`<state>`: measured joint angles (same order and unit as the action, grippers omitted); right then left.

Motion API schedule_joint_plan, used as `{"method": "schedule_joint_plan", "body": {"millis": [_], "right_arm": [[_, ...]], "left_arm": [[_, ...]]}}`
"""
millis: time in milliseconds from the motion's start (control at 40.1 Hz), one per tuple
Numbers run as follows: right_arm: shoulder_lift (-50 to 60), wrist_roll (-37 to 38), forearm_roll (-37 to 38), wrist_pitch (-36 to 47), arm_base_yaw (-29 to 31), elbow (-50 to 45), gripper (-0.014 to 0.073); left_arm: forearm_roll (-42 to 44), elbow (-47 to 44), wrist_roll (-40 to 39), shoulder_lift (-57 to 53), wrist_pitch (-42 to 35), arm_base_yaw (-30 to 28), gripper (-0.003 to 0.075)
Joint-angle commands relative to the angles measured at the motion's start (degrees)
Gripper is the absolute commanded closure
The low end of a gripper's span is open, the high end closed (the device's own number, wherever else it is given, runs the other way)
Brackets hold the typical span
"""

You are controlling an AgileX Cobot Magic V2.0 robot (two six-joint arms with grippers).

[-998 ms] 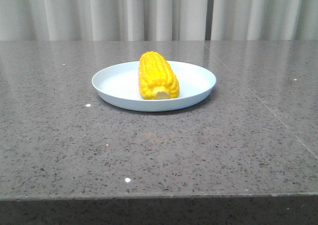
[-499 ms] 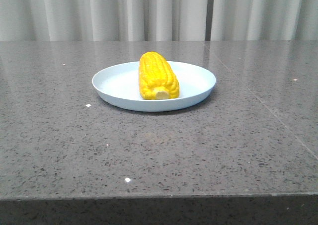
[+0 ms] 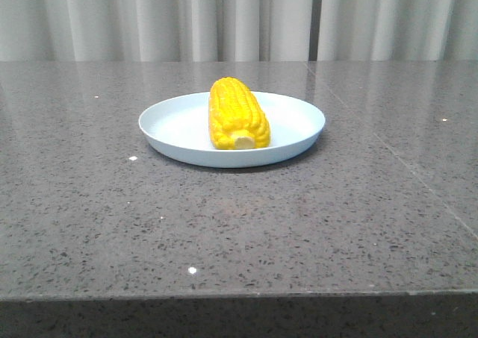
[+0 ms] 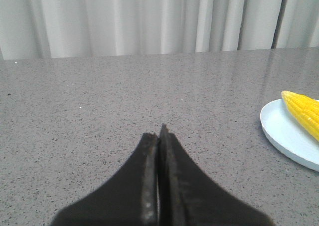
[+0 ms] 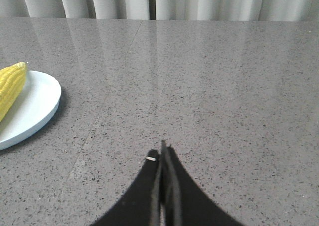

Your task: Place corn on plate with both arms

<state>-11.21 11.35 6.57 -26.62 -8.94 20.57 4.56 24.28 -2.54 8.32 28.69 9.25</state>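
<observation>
The yellow corn (image 3: pixel 237 114) lies on the pale blue plate (image 3: pixel 172 125) at the middle of the table, its pale stub end toward the camera. Neither gripper shows in the front view. In the left wrist view my left gripper (image 4: pixel 158 132) is shut and empty, over bare table, with the plate (image 4: pixel 284 131) and the corn (image 4: pixel 304 111) off to one side. In the right wrist view my right gripper (image 5: pixel 162 148) is shut and empty, with the plate (image 5: pixel 35 104) and the corn's tip (image 5: pixel 11 86) at the picture's edge.
The grey speckled stone table (image 3: pixel 239 218) spreads around the plate, with its front edge near the camera. Pale curtains (image 3: pixel 224 17) hang behind the table's far edge.
</observation>
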Motion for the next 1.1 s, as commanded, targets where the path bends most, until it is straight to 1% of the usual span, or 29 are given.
{"method": "schedule_joint_plan", "body": {"millis": [0, 499, 574, 674, 824, 949, 1073], "right_arm": [[-0.48, -0.47, 0.77, 4.56, 0.3, 1.41, 0.0662], [-0.48, -0.47, 0.77, 4.56, 0.3, 1.41, 0.0662], [-0.48, -0.47, 0.77, 4.56, 0.3, 1.41, 0.0662], [-0.48, -0.47, 0.77, 4.56, 0.3, 1.41, 0.0662], [-0.48, -0.47, 0.77, 4.56, 0.3, 1.41, 0.0662], [-0.48, -0.47, 0.77, 4.52, 0.3, 1.41, 0.0662], [-0.48, -0.47, 0.77, 4.52, 0.3, 1.41, 0.0662]], "left_arm": [[-0.25, 1.38, -0.52, 0.64, -4.22, -0.08, 0.0741], [-0.25, 1.38, -0.52, 0.64, -4.52, -0.08, 0.0741], [-0.25, -0.08, -0.52, -0.01, -7.05, -0.22, 0.0741], [-1.67, -3.21, -0.52, -2.77, -10.92, -1.84, 0.0741], [-2.85, -10.04, -0.41, -9.8, -12.72, -5.23, 0.0741], [-3.02, -14.44, -0.41, -9.69, -14.84, -6.39, 0.0741], [-3.26, -18.95, -0.41, -9.9, -19.45, -6.89, 0.0741]]}}
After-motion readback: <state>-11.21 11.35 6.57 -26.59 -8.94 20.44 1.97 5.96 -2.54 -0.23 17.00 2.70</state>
